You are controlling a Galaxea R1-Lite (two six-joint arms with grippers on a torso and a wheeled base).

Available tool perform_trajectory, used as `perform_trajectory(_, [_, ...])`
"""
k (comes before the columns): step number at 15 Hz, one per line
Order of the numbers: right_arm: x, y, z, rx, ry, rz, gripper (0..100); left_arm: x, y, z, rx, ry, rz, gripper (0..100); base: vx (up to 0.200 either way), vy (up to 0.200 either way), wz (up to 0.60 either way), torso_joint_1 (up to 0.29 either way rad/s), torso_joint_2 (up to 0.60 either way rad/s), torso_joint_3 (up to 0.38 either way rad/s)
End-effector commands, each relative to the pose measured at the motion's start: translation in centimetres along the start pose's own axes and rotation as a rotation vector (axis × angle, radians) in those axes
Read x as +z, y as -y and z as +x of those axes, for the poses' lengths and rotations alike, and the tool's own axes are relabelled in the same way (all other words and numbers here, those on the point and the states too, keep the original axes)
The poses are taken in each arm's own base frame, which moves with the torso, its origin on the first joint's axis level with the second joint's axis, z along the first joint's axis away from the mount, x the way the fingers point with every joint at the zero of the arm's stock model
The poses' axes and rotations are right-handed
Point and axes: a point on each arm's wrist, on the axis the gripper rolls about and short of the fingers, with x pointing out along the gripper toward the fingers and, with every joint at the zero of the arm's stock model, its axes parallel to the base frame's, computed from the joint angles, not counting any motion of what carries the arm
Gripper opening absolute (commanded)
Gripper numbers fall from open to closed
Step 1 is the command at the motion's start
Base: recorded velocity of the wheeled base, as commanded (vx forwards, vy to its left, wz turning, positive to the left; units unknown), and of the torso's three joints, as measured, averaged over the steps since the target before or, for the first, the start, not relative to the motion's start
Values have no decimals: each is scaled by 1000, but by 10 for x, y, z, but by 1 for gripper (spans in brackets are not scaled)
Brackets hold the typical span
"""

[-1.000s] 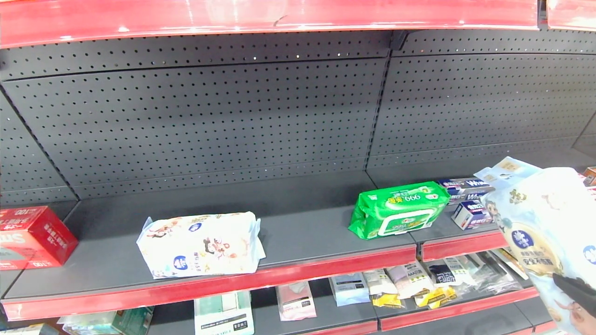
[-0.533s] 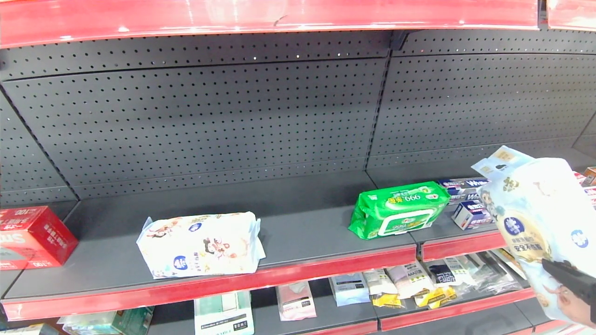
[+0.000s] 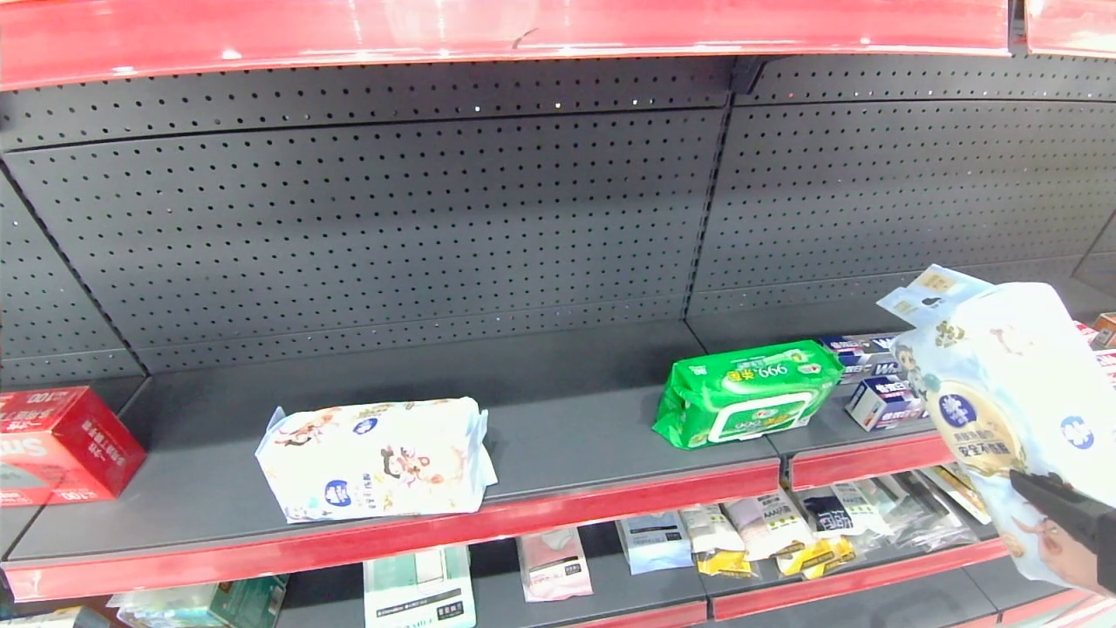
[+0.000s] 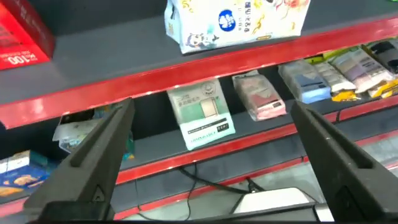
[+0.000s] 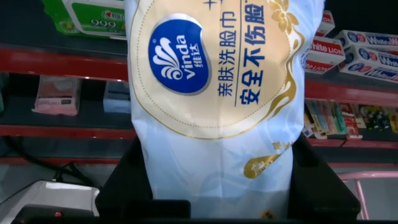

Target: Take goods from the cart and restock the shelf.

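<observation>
The shelf (image 3: 567, 427) is carrying a white pack (image 3: 375, 458) and a green pack (image 3: 745, 392), both staying where they were. The bag (image 3: 1003, 392) is rising in the air before the shelf's right end, now higher than a second ago, with the right gripper (image 5: 221, 180) clamping its lower part. The left gripper (image 4: 211, 168) is hanging spread wide, holding nothing, facing the lower shelves

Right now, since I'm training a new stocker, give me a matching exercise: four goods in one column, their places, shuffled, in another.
1 red box
2 green pack
3 white cartoon pack
4 pale blue pack

A in the right gripper
B left end of the shelf
C beside the small boxes
D between red box and green pack

Pairs: 1-B, 2-C, 3-D, 4-A
</observation>
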Motion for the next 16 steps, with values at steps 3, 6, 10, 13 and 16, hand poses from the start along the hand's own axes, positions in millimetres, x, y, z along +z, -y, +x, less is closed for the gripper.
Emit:
perform_trajectory(3, [-1, 1, -15, -22, 57, -24, 0, -1, 0, 5, -42, 37, 36, 100, 0, 0, 0, 0, 0, 0])
perform_trajectory(6, [0, 3, -21, -61, 81, -36, 0, -3, -4, 10, 86, 73, 15, 100, 0, 0, 0, 0, 0, 0])
perform_trajectory(10, [-4, 2, -24, -69, 87, -37, 0, -5, -8, 20, 151, 231, -15, 100, 0, 0, 0, 0, 0, 0])
perform_trajectory(13, [-3, 3, -24, -72, 92, -37, 0, 1, -8, 17, 155, 242, -20, 100, 0, 0, 0, 0, 0, 0])
perform_trajectory(16, [-2, 3, -22, -69, 88, -39, 0, 2, -8, 16, 150, 240, -15, 100, 0, 0, 0, 0, 0, 0])
